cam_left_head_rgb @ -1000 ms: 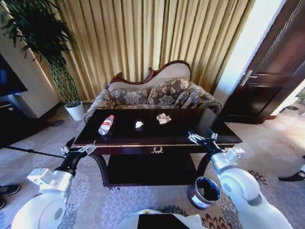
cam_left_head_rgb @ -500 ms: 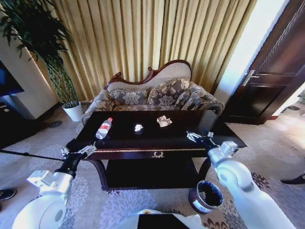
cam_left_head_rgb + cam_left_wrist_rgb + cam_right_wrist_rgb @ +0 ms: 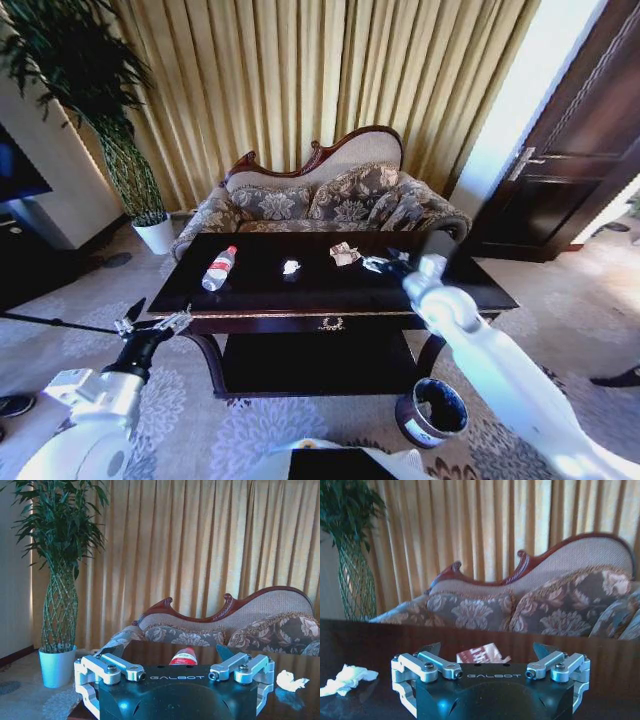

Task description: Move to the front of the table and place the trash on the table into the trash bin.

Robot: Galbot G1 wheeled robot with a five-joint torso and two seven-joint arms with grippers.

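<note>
The long dark glossy wooden table point(image 3: 300, 290), edged in gold trim with a gold emblem at the middle of its near rail, stood before a carved-back sofa point(image 3: 330, 195) upholstered in floral fabric, with pleated golden curtains point(image 3: 320, 80) behind. On the polished top lay the trash: a small clear plastic bottle point(image 3: 219, 268) with a red cap and red-and-white label toward the left, a small crumpled white paper wad point(image 3: 291, 267) near the middle, and a crumpled printed wrapper point(image 3: 344, 254) to its right. The round dark trash bin point(image 3: 431, 410), black inside with a pale band on its wall, sat on the patterned carpet at the table's near right corner.

The right claw point(image 3: 376, 264) reached out over the tabletop, just right of the wrapper; in the right wrist view its fingers point(image 3: 431, 650) stood wide apart with nothing between them, the wrapper point(image 3: 481, 654) lying beyond. Half a second earlier that claw had been nearer the table's front edge, and it had since moved farther in and leftward toward the wrapper. The left claw point(image 3: 150, 322) hung off the table's near left corner, spread open and empty, a little lower and farther left than before. The trash lay where it had been.
</note>
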